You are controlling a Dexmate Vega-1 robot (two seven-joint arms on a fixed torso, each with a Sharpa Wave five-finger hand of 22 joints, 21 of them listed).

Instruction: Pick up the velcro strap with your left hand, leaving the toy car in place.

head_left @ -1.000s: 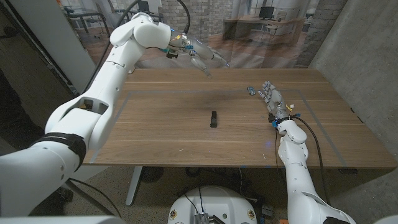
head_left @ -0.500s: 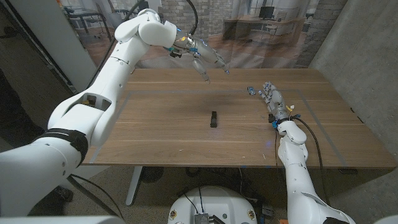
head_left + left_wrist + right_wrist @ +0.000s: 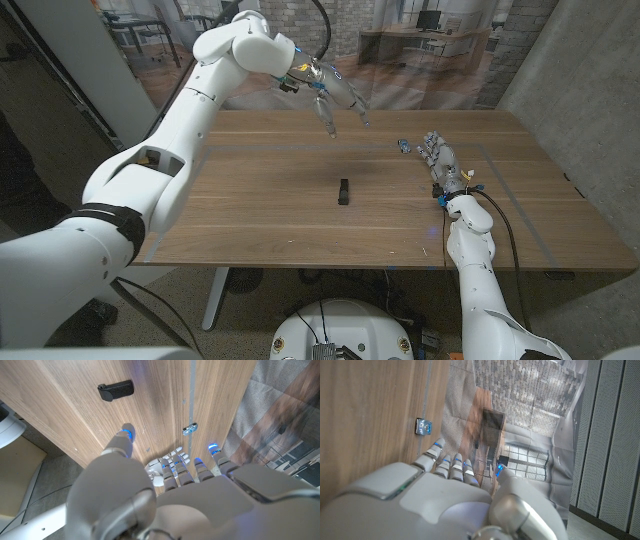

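The velcro strap [image 3: 343, 190] is a short black strip lying alone near the middle of the wooden table [image 3: 250, 210]; the left wrist view also has the strap [image 3: 116, 390]. My left hand [image 3: 335, 97] hangs in the air over the table's far side, behind the strap and well apart from it, fingers spread and holding nothing. In its wrist view the left hand [image 3: 165, 495] points down at the wood. The small toy car [image 3: 402, 146] sits at the far right, just left of my right hand [image 3: 440, 160], whose fingers are stretched out and hold nothing. The car [image 3: 423, 426] lies just left of the right hand's fingertips.
A thin pale line [image 3: 300, 150] is marked on the table around the work area. Behind the table's far edge there is a printed backdrop of a brick-walled office [image 3: 420, 50]. A grey wall [image 3: 580, 90] stands at the right.
My left arm has swung to the right, carrying the hand further over the table's far side, and its fingers have turned more downward. The strap, the car and the right hand have not moved.
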